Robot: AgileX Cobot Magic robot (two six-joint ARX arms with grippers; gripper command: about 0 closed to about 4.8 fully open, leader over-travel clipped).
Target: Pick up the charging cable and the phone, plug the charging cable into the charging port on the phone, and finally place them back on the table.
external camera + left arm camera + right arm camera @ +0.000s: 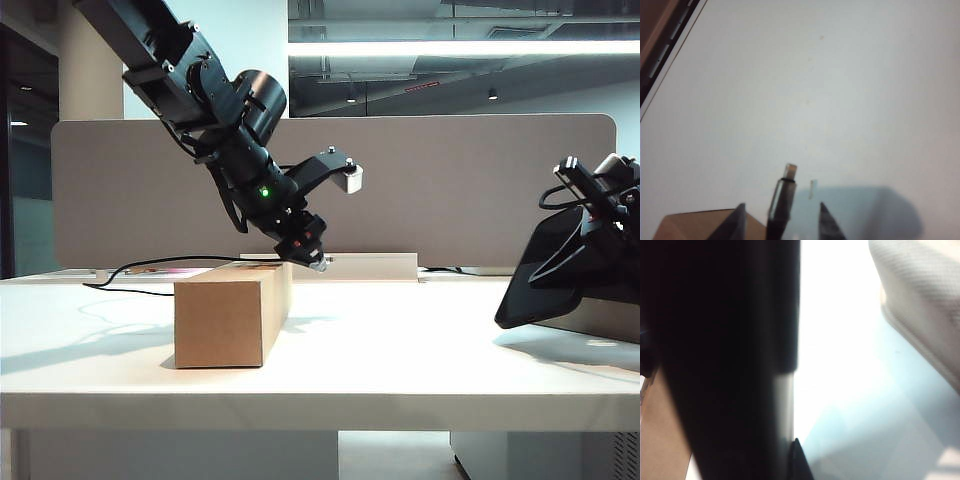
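Left gripper around charging cable; right gripper gripping phone.

Black jointed left arm (green light glowing), pale wrist camera.

White table with a cardboard box sitting on it left of middle, and a black cable trailing across the back-left part.
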